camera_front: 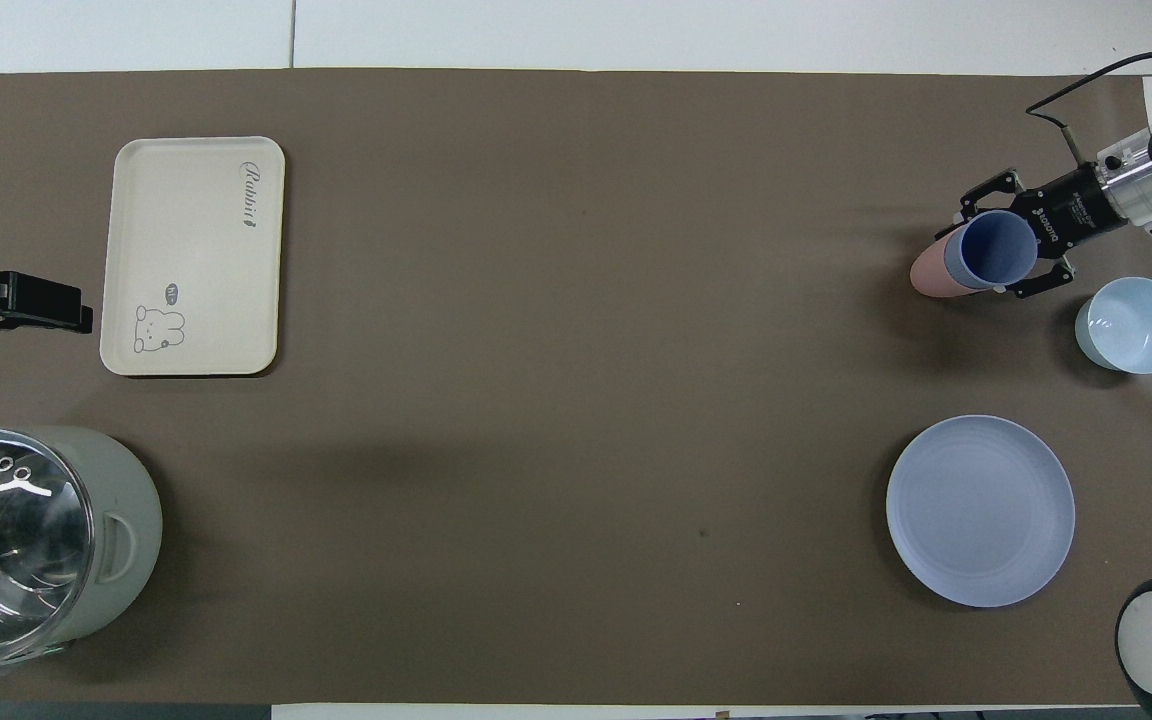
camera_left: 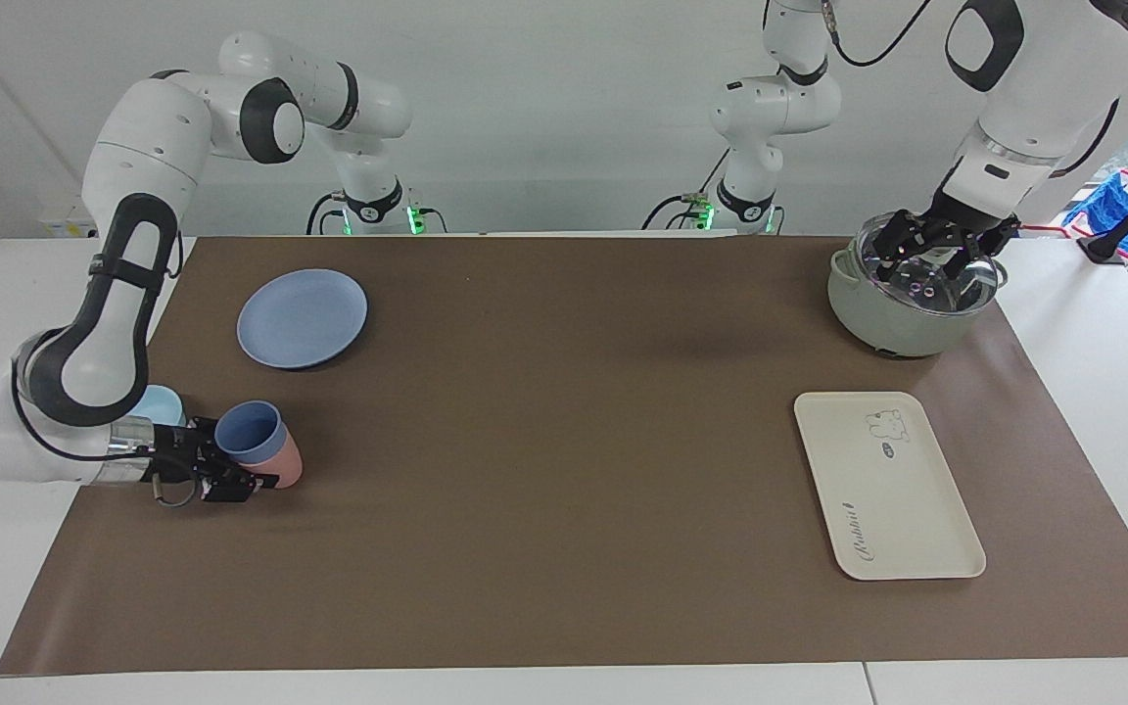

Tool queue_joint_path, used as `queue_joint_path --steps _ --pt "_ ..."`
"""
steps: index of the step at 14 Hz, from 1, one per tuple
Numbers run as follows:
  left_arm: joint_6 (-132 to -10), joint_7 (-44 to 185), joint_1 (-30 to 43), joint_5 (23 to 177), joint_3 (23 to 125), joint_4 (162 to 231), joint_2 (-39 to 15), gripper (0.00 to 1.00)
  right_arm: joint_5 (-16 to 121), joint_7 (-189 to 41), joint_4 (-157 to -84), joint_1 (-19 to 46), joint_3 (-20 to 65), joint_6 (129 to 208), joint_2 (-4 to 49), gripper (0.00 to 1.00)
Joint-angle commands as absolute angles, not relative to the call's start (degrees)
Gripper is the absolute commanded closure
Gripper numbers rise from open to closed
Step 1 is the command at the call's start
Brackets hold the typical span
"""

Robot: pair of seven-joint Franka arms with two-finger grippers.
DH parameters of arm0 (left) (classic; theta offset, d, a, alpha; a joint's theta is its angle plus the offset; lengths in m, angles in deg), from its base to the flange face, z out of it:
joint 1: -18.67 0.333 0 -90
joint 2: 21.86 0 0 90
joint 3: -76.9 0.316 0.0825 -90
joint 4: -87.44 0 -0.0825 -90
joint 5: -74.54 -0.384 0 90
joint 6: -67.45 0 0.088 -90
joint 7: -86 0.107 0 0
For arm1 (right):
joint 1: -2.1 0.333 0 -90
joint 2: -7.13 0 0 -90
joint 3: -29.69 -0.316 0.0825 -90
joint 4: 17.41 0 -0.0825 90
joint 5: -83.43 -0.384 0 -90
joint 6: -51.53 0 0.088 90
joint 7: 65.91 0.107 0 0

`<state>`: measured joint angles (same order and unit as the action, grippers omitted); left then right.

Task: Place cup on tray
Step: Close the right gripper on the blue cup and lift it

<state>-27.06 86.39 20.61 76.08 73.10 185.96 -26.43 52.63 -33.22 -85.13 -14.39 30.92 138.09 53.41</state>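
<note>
Right gripper (camera_left: pixel 231 468) has its fingers closed around the small periwinkle-blue plastic tumbler (camera_left: pixel 250 432), near the right arm's end of the brown mat (camera_left: pixel 544 441). Its long axis is tilted, mouth aimed up and back toward the right arm. Its lower part is pink; the cream rectangular plastic tray (camera_left: pixel 887 485) lies well apart, toward the left arm's end. Left gripper (camera_left: pixel 931 245) is clear of a grey-green pot (camera_left: pixel 902 318); I cannot tell how its fingers stand.

A brown mat (camera_left: pixel 544 460) covers the white surface (camera_left: pixel 1112 333). On the mat lie the cream tray (camera_left: pixel 902 509) at lower right of the facing view, a grey-green pot (camera_left: pixel 902 313) at upper right, a blue plate (camera_left: pixel 302 318) at upper left, and a light-blue bowl (camera_front: pixel 1131 325) at the left edge.
</note>
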Motion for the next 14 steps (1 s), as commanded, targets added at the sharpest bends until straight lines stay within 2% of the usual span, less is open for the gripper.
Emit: queue_joint_path --steps 1,6,11,14 --pt "-26.77 86.0 20.69 76.82 73.38 187.2 -27.93 0.0 50.74 -32.16 -87.81 -15.12 30.31 138.81 51.61 1.0" --pt "-26.77 86.0 20.69 76.82 73.38 187.2 -27.93 0.0 44.42 -24.79 -88.16 -16.0 30.31 135.56 49.95 1.0" --pt "-26.77 86.0 20.69 76.82 73.38 187.2 -27.93 0.0 38.01 -24.52 -97.11 -15.65 30.31 134.76 43.0 1.0" --pt "-26.77 86.0 20.69 76.82 73.38 187.2 -27.93 0.0 34.41 -21.01 -103.51 -12.67 30.31 135.64 38.88 1.0"
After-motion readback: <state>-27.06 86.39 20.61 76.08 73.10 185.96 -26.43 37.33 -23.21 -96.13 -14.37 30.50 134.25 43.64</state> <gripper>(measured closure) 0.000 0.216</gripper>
